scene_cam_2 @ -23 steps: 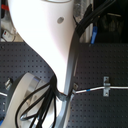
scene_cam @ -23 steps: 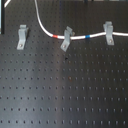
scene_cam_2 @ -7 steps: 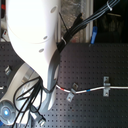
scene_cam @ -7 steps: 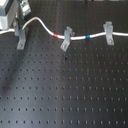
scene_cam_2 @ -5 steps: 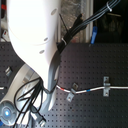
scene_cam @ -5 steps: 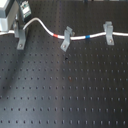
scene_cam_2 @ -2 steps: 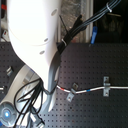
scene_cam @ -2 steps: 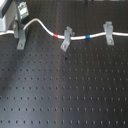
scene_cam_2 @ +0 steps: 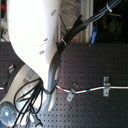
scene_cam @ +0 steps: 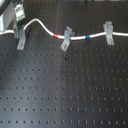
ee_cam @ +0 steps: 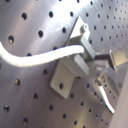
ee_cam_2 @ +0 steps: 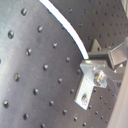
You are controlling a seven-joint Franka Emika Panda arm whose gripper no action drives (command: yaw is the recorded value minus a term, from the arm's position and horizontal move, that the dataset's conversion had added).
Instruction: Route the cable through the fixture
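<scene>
Crosswise, cable (scene_cam: 75, 37) spanning board, fixture (scene_cam: 21, 36) leg slanting down-left

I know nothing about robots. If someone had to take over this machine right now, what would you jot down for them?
End effector: just above the clip at the first exterior view's left; whether it is open or shut cannot be told.
Cable: runs across the board, meeting that clip's forked top in the first wrist view.
Done: cable passes the middle clip and the right clip.
Left: confirm the cable is seated in the left fork, then let go and back away.
</scene>
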